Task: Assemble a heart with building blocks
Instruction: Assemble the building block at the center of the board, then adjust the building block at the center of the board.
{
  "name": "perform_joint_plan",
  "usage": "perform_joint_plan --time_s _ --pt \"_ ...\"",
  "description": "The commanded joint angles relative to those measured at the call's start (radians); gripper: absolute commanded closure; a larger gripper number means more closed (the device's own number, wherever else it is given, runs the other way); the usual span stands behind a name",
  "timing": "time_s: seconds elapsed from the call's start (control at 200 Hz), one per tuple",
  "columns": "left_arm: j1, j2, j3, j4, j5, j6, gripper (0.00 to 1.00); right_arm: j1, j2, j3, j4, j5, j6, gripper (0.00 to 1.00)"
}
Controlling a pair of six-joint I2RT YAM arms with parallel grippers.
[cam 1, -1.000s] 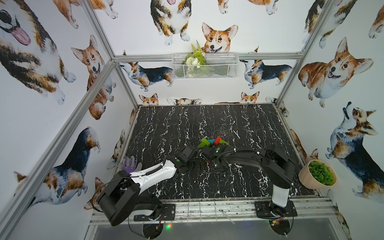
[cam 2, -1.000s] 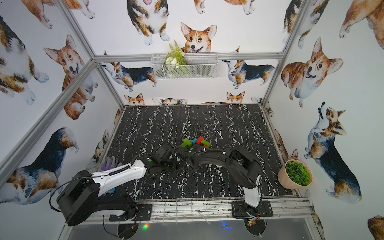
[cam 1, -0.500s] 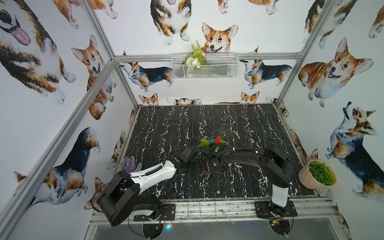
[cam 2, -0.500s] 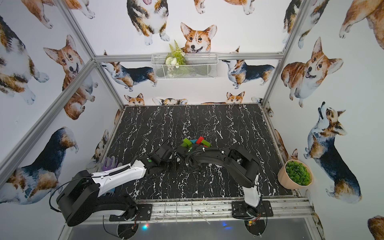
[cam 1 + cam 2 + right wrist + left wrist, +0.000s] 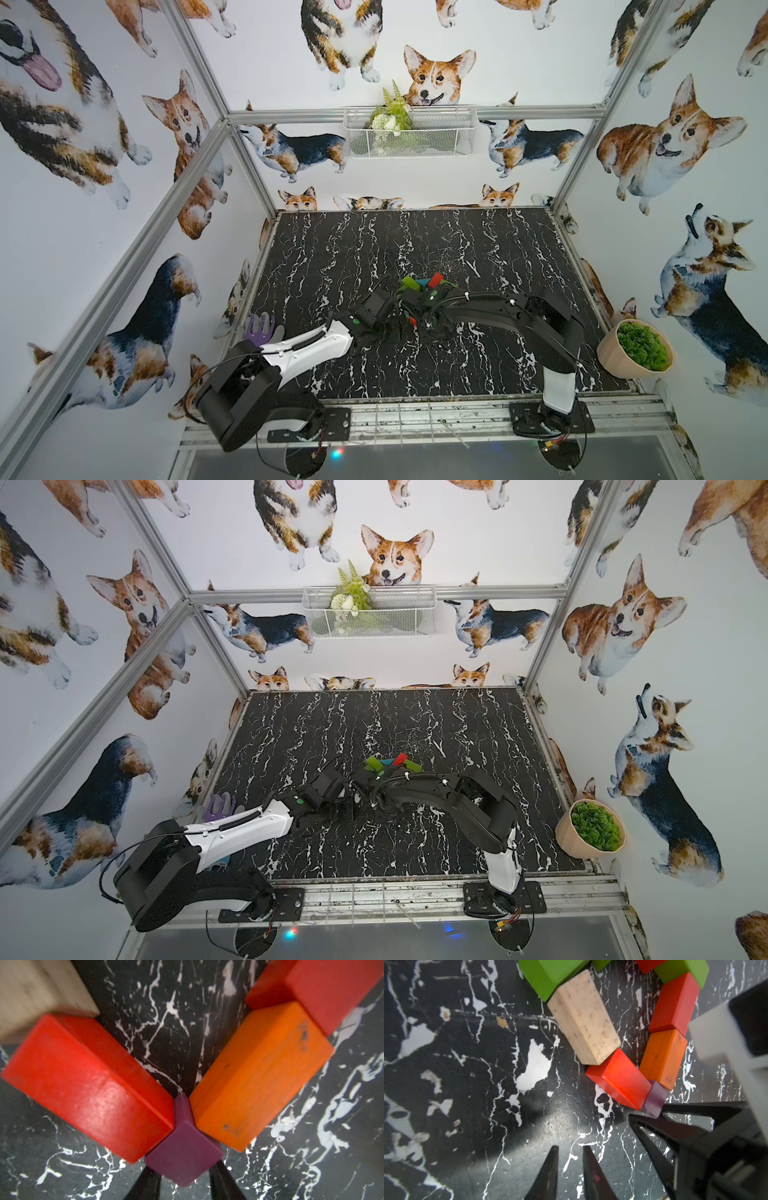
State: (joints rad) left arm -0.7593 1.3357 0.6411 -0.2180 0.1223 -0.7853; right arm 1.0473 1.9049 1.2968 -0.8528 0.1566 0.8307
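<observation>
Against a second ago, we see nothing visibly shifted in both top views: the heart [image 5: 419,284] lies on the marble table [image 5: 374,249]. The right gripper [image 5: 646,1111] straddles the purple cube [image 5: 184,1153] at its point, and we cannot tell whether it pinches. The left gripper [image 5: 569,1148] hangs narrowly parted, empty.

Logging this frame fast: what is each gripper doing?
Left gripper: slightly open, empty.
Right gripper: jaws around purple cube; grip cannot be told.

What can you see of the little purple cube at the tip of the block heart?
The purple cube is small, matte painted wood, resting flat on the black marbled table, turned corner-on. It closes the heart's point, wedged against the ends of a red block and an orange block. The right tool's open jaws flank its outer corner; contact is unclear.
</observation>
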Motion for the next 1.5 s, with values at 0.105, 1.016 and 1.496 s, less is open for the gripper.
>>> perform_joint_plan --time_s 0.105,1.016,1.496 --pt "-0.001 0.014 0.001 -0.011 0.010 0.003 0.75 0.024 -0.090 -0.013 -0.012 0.018 -0.004 0.49" --pt "0.025 0.067 -0.054 0.131 -0.060 -0.037 0.77 -0.263 -0.100 -0.120 0.122 -0.043 -0.123 0.66" --pt "0.025 0.091 -0.066 0.167 -0.036 -0.049 0.78 -0.263 -0.076 -0.105 0.126 -0.055 -0.127 0.67"
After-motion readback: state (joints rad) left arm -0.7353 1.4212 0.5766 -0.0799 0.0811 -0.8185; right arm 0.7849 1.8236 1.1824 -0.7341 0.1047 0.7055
